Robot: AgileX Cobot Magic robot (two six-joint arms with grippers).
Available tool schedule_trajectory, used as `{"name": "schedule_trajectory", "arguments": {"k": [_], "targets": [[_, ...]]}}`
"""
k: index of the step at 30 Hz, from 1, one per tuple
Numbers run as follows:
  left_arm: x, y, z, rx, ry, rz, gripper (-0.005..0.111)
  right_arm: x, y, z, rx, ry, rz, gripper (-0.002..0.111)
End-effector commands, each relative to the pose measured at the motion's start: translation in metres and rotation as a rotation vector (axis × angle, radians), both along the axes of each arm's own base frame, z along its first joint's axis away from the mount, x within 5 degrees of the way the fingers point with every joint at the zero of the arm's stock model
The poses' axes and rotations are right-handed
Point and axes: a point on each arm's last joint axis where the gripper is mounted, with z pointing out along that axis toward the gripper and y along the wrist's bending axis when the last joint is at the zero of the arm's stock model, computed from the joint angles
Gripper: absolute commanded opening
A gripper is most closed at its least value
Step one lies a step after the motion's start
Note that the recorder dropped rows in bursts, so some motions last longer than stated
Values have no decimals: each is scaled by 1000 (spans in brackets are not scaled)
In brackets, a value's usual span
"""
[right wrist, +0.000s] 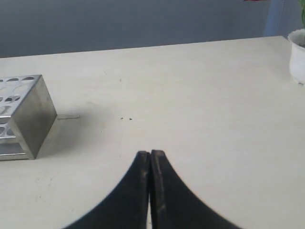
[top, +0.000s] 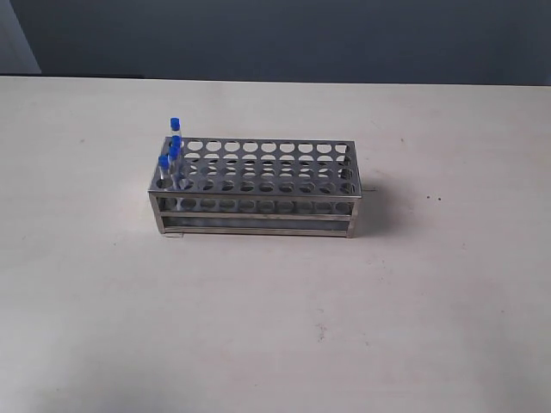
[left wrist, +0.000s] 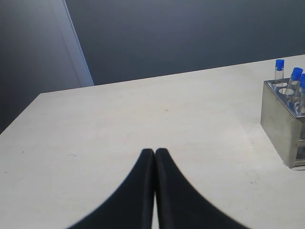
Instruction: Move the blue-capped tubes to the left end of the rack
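Note:
The steel rack (top: 258,185) stands in the middle of the table in the exterior view. Several blue-capped tubes (top: 171,153) stand upright in the holes at its left end, one behind another. Neither arm shows in the exterior view. In the left wrist view my left gripper (left wrist: 155,151) is shut and empty above bare table, well away from the rack's end (left wrist: 281,119) and its blue-capped tubes (left wrist: 294,76). My right gripper (right wrist: 150,153) is also shut and empty, apart from the rack's other end (right wrist: 28,114).
A white pot (right wrist: 297,55) stands at the table's far corner in the right wrist view. A thin wire (top: 368,186) sticks out from the rack's right end. The pale tabletop (top: 284,327) spreads wide round the rack.

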Motion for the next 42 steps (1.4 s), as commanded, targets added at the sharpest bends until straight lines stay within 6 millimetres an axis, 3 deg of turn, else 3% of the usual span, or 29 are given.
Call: {"name": "schedule_trajectory", "arguments": {"k": [1, 42], "targets": [[0, -1, 2, -6, -11, -9, 0, 2, 0, 4, 25, -93, -8, 0], [0, -1, 2, -6, -11, -9, 0, 3, 0, 4, 32, -92, -10, 0]]}}
